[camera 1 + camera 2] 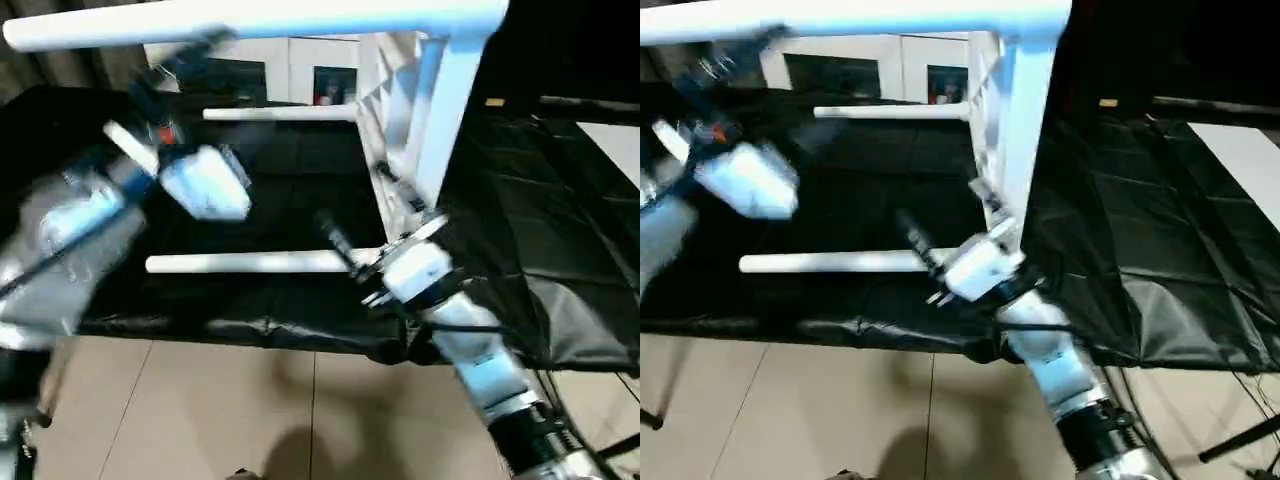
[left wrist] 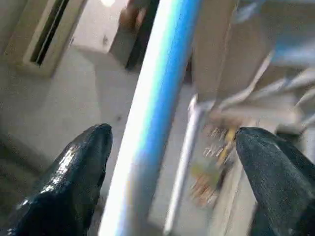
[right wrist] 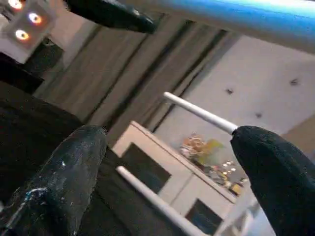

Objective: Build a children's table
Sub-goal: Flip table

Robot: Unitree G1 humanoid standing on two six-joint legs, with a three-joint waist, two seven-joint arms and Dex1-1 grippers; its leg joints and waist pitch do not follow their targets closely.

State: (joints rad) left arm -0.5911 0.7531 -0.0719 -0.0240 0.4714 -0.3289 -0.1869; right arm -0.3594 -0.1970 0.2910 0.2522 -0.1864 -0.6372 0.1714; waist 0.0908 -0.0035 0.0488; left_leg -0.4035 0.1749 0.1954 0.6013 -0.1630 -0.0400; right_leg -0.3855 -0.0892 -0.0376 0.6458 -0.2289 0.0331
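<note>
Head views: tabletop (image 1: 395,110) on edge with legs fitted; judged final step, turning table upright on black cloth (image 1: 1120,260). Next move calls for firm hold on top leg (image 1: 250,22).
Left wrist: left gripper (image 2: 172,142) wide open, leg between fingers, untouched.
Right wrist: right gripper (image 3: 167,147) wide open, empty; legs beyond fingertips.
</note>
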